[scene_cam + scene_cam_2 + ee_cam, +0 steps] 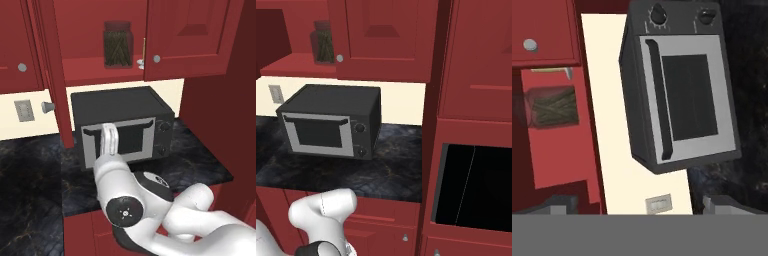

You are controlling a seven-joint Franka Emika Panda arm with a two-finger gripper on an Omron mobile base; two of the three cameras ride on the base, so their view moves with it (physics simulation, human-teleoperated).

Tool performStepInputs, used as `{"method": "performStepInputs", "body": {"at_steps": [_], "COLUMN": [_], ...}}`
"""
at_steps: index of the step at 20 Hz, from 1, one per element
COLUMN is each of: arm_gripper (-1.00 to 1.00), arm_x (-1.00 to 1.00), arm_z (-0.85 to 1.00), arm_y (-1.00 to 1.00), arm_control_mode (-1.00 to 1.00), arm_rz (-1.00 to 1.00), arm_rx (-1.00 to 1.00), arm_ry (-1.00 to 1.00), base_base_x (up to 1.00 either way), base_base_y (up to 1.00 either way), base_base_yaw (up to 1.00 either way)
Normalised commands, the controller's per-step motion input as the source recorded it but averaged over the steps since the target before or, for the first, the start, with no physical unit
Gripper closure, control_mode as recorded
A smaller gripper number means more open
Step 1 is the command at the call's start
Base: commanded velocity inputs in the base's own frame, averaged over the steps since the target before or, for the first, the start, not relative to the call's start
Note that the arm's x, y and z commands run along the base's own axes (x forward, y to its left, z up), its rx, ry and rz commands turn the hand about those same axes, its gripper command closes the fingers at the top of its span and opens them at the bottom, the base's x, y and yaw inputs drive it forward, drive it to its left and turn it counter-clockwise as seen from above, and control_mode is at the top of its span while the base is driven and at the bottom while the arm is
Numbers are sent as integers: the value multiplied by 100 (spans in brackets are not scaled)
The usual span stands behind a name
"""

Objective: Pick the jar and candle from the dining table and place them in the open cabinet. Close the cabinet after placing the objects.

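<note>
**Setting.** Red kitchen wall units over a black marbled surface; cream backsplash with a wall outlet at far left.

**Item 1, cabinet door**. Swung out towards me, edge-on, its knob low on the panel. It hangs over the surface, just left of the microwave. I judge closing it to be the one step left.

**Item 2, cabinet**. Open, red shelf bare on its left half.

**Item 3, jar**. Upright on the shelf, right of centre and set back from the front edge, so the door should pass it freely.

**Item 4, candle**. Just beside the jar on its right, half hidden by the closed neighbouring door. I cannot tell whether the two touch.

**Item 5, microwave**. Directly under the cabinet, its top close beneath the shelf. That leaves little height for reaching in, but open air left of the door.

**Item 6, my jaws.** Spread fully wide, holding nothing, facing the microwave front.

**Item 7, tall red unit**. Walls off the right side; no swing room there.
</note>
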Motion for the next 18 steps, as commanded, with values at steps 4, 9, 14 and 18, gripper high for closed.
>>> {"method": "performStepInputs", "body": {"at_steps": [4, 9, 14, 18], "arm_gripper": [-100, -100, -100, -100], "arm_x": [0, 0, 0, -9], "arm_z": [-8, -3, 0, -7], "arm_y": [20, 18, 18, 12], "arm_control_mode": [-100, -100, -100, -100], "arm_rz": [0, 0, 0, 0], "arm_rx": [-12, -11, -12, -14], "arm_ry": [-4, -5, -6, -15], "base_base_x": [0, 0, 0, 0], "base_base_y": [0, 0, 0, 0], "base_base_yaw": [0, 0, 0, 0]}}
